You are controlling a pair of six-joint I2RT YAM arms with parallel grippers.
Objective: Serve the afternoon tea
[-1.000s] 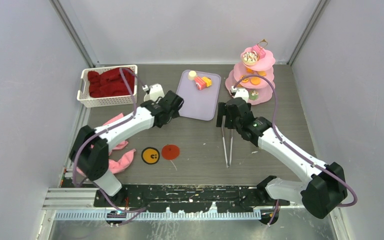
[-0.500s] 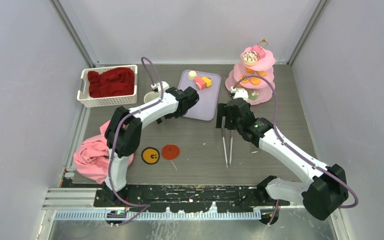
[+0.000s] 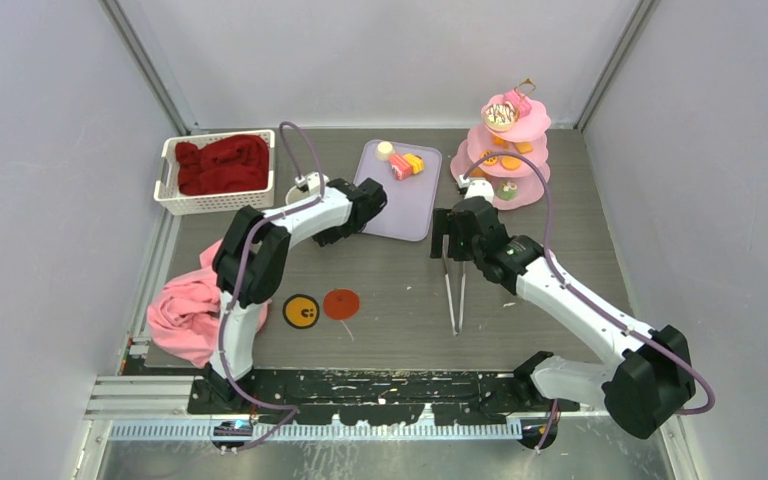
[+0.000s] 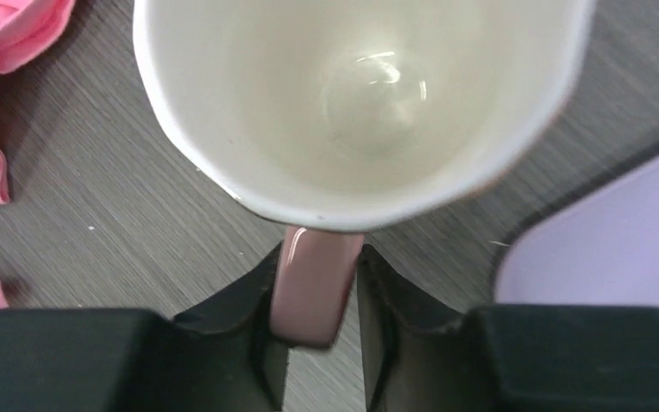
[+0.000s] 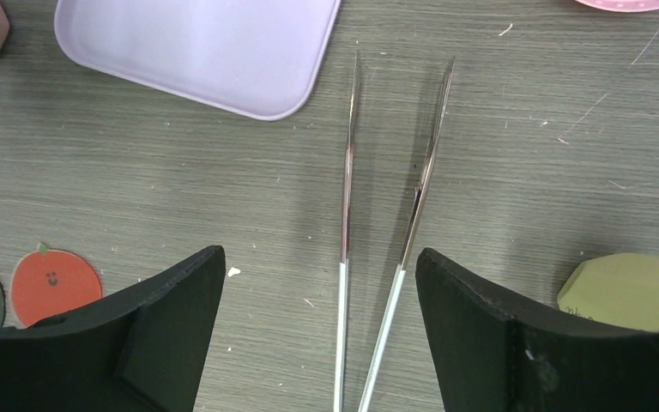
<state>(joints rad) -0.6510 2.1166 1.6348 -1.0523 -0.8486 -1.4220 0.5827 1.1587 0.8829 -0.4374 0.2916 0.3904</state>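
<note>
left jaws closed, pinching empty cream mug [image 4: 369,94] by pink handle [image 4: 313,283]; right jaws wide.

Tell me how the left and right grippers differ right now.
The left gripper is shut on the pink handle of the mug; the right gripper is open and holds nothing. The left sits by the lavender tray; the right straddles the metal tweezers without touching them. Both grippers are black.
</note>
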